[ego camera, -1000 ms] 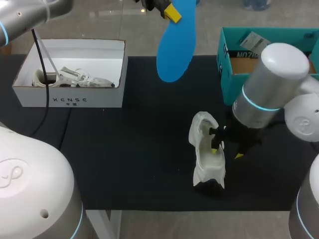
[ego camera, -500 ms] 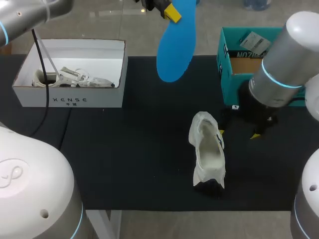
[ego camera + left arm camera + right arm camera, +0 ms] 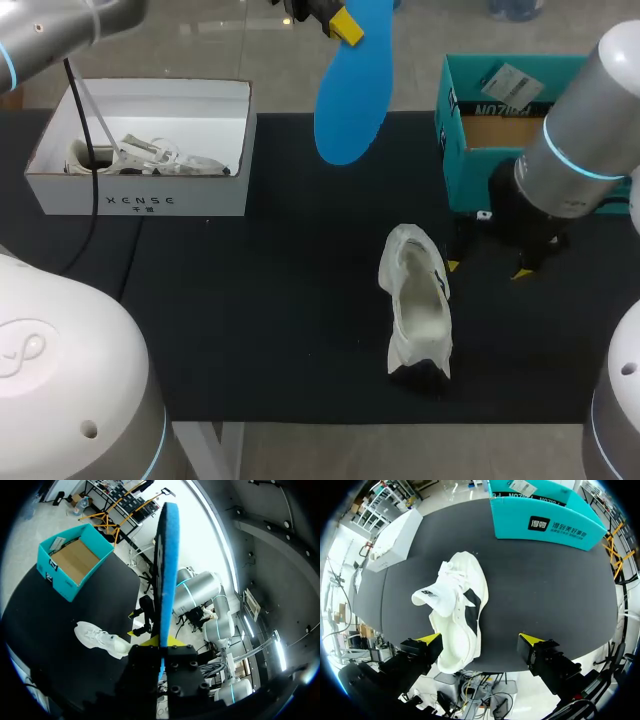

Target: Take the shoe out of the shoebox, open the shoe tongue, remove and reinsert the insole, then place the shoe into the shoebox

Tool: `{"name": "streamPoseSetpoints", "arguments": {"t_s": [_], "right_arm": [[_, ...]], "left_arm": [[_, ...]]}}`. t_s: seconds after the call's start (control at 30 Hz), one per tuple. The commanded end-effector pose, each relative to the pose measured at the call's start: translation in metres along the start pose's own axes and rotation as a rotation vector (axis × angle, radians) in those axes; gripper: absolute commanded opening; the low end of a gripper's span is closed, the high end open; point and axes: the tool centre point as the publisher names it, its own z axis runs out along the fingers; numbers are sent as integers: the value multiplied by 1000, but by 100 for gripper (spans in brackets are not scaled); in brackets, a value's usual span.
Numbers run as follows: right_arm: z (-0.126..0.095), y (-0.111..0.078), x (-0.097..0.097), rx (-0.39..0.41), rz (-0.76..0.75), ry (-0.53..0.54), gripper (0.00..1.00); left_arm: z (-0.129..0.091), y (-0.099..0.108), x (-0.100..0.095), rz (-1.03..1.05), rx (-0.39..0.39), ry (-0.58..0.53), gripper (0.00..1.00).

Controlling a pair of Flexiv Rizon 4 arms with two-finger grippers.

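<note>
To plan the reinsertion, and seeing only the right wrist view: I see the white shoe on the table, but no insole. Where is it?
Observer: The blue insole hangs from the left gripper, which is shut on one end, high over the table.
Operator: Is the teal box empty?
Observer: The left wrist view shows only a small card in one corner.
Operator: And the other box?
Observer: The white box holds something white with laces, perhaps another shoe.

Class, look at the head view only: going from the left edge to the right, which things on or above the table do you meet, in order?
white box → blue insole held up above the table → white shoe → teal shoebox
</note>
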Motion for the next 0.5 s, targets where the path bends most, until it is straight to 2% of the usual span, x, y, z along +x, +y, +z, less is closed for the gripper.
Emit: {"name": "streamPoseSetpoints", "arguments": {"t_s": [0.03, 0.1, 0.2, 0.37, 0.43, 0.5], "right_arm": [[-4, -17, -26, 32, 10, 127, 100], [-10, -22, -28, -3, -38, 189, 100], [-21, -22, -30, -15, -67, 297, 100], [-38, -28, -21, -84, -150, 504, 100], [-46, -28, -21, -88, -169, 581, 100], [-51, -25, -20, -91, -145, 597, 100]], "left_arm": [[0, 0, -1, 1, -2, 1, 0], [0, 0, -1, 1, -2, 1, 0], [0, 0, -1, 1, -2, 1, 0], [0, 0, -1, 1, -2, 1, 0], [0, 0, -1, 1, -2, 1, 0], [0, 0, -1, 1, -2, 1, 0]]}}
